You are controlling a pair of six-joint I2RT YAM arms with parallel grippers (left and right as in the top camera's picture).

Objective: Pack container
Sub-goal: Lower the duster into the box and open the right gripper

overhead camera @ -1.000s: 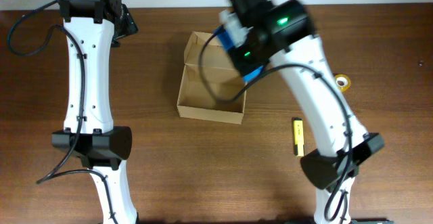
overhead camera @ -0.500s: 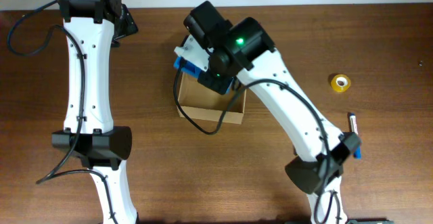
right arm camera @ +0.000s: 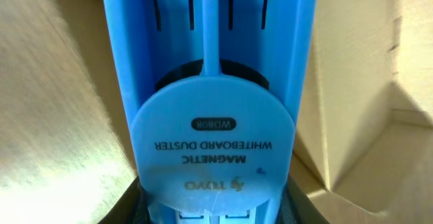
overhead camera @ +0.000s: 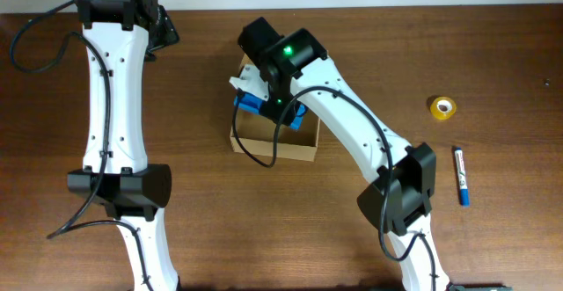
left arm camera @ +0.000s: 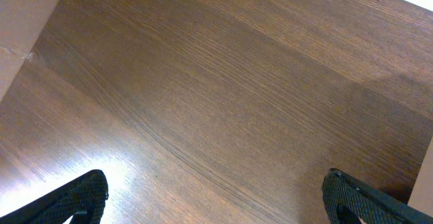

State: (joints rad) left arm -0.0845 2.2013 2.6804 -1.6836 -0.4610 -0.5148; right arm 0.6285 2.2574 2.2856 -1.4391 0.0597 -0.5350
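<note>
The right gripper [overhead camera: 257,99], clamped on a blue magnetic whiteboard duster [right arm camera: 213,136], has swung across and come down over the open cardboard container [overhead camera: 303,148], mid-table [overhead camera: 493,62] toward the far edge; release looks next. The left gripper [left arm camera: 216,200] gapes wide, empty.

The container [overhead camera: 273,149] – a plain tan cardboard box – sits upright and open-topped near the middle of the table, its bare walls [right arm camera: 54,82] below a blue whiteboard duster [overhead camera: 253,105]. The duster [right arm camera: 213,136], its round face lettered "MAGNETIC WHITEBOARD DUSTER", is held over the middle of the box. Well off to the right lie a yellow tape roll [overhead camera: 443,107] and – nearer the front – a blue-ended marker [overhead camera: 460,176].
</note>
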